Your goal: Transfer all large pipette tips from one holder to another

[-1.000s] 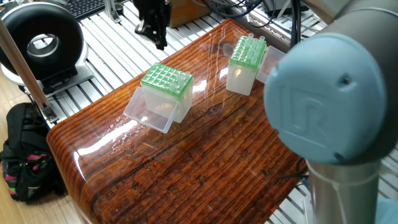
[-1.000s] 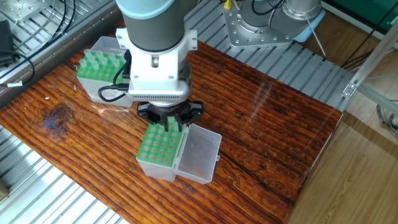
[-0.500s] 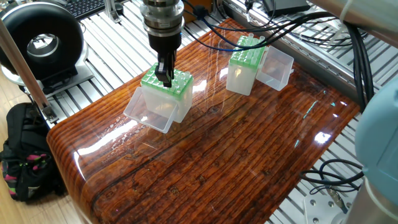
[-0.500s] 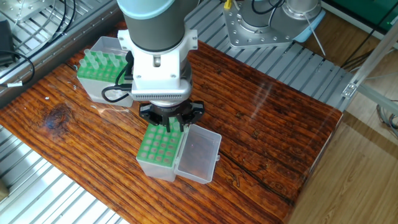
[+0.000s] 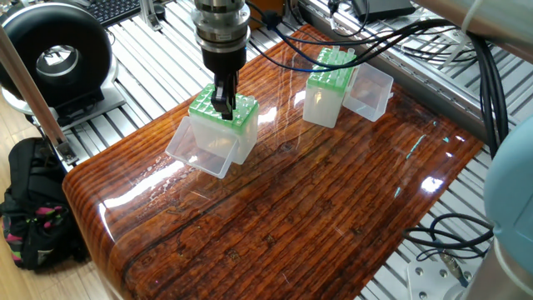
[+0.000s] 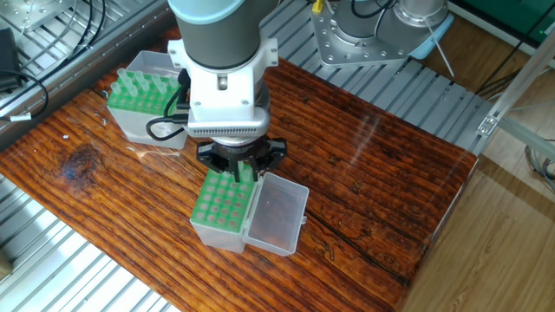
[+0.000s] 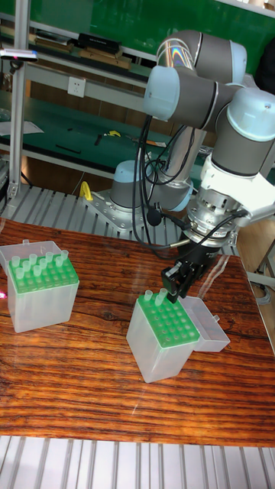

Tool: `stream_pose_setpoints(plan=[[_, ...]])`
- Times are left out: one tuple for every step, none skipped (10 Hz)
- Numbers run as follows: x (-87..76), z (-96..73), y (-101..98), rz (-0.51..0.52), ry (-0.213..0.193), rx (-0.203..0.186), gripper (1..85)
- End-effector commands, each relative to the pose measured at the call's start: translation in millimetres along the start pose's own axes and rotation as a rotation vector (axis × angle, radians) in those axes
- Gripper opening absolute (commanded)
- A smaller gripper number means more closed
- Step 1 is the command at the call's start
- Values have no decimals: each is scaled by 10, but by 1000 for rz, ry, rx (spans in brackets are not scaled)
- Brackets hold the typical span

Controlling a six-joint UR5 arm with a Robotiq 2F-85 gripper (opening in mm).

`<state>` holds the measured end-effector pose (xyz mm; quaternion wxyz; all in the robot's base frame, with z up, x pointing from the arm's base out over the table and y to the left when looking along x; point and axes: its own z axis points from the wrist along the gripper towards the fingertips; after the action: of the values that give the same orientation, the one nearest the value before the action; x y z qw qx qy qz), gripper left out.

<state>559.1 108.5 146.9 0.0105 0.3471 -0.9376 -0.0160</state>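
While the arm reaches down over the wooden bench (image 5: 275,208), its end effector (image 5: 222,103) sits right at the green top of the nearer box (image 7: 164,333), at the corner next to that box's open clear lid (image 6: 276,212). In the tall fixed view two clear pipette tips (image 7: 155,297) stand upright in the back row of this box, and the dark fingers (image 7: 177,277) are close around the one nearest them; whether they actually clamp it or are slightly apart cannot be told. The rest of this box's green grid shows empty holes. The second box (image 7: 37,285), well apart on the bench, carries many more tips (image 7: 34,263) standing in its green top, with its own clear lid (image 5: 371,90) hinged open behind it. Cables (image 5: 350,46) run along the arm. No readable writing or brand mark shows on either box or on the bench; a pale raised emblem on the blue arm cap (image 5: 512,200) is cut off and illegible.
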Motion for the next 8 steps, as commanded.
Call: stream_pose_setpoints(plan=[[-20, -10, 32, 2, -13, -12, 313], [-14, -8, 21, 4, -11, -8, 307], [-18, -6, 18, 7, -12, -7, 300], [-29, -3, 16, 8, -15, -6, 290], [-29, -1, 16, 10, -15, -6, 280], [-32, 0, 13, 8, -17, -5, 277], [-41, 0, 9, 7, -20, -4, 277], [-58, -1, 0, 5, -24, -2, 273]])
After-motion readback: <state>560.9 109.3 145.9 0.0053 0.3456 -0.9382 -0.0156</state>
